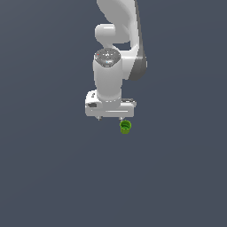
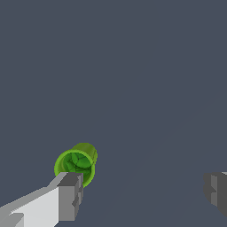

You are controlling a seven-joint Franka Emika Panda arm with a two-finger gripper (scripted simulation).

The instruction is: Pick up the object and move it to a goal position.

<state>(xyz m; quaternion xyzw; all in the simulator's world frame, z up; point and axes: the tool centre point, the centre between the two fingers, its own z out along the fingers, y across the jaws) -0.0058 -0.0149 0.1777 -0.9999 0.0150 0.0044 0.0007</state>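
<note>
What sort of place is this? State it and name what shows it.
Most likely a bare simulated test scene, not a real room: a flat, uniform grey ground, a smooth white arm with an open tool, and one green cup.

The exterior view looks steeply down from well above onto the white robot arm point(image 1: 116, 66) over a plain grey floor point(image 1: 44, 177). The wrist view sits close, facing down between the grey fingertips point(image 2: 71, 195). Both share the small bright green cup-shaped cylinder point(image 1: 125, 127) point(image 2: 76, 163).
</note>
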